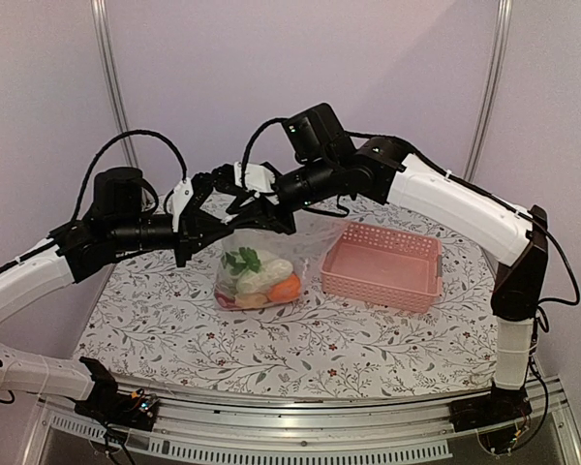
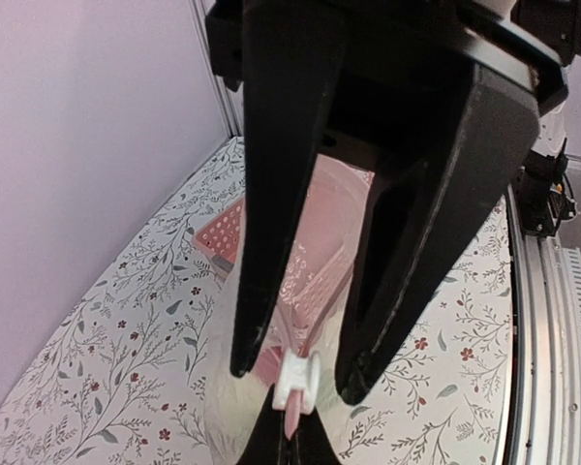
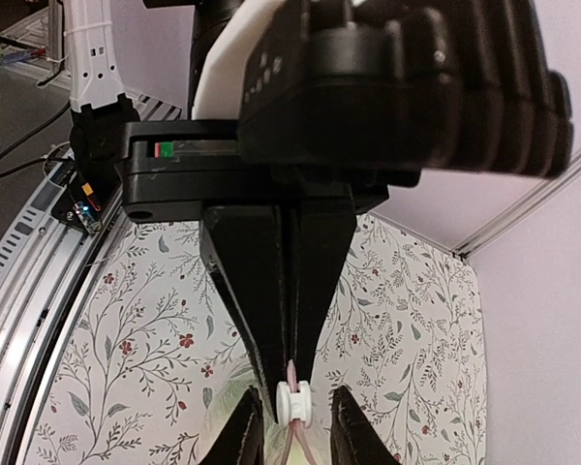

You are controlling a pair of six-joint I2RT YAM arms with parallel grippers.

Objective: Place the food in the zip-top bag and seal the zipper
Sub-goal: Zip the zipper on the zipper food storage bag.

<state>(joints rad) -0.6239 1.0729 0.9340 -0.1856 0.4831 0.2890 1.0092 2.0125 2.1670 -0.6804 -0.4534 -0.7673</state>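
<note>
The clear zip-top bag (image 1: 271,247) hangs between my two grippers above the table, with the food (image 1: 261,276) in its bottom: a green leafy piece, white oblongs and an orange piece. My left gripper (image 2: 289,438) is shut on the end of the pinkish zipper (image 3: 290,372). A white slider (image 3: 292,402) rides on the zipper just beside that grip. The right gripper (image 3: 294,407) straddles the slider, and a narrow gap shows on each side of it. Seen from above, the left gripper (image 1: 221,231) and right gripper (image 1: 257,215) meet at the bag's top edge.
A pink perforated basket (image 1: 382,266) stands on the floral tablecloth right of the bag and holds nothing. It also shows through the bag in the left wrist view, as the basket (image 2: 223,232). Purple walls stand close behind and at both sides.
</note>
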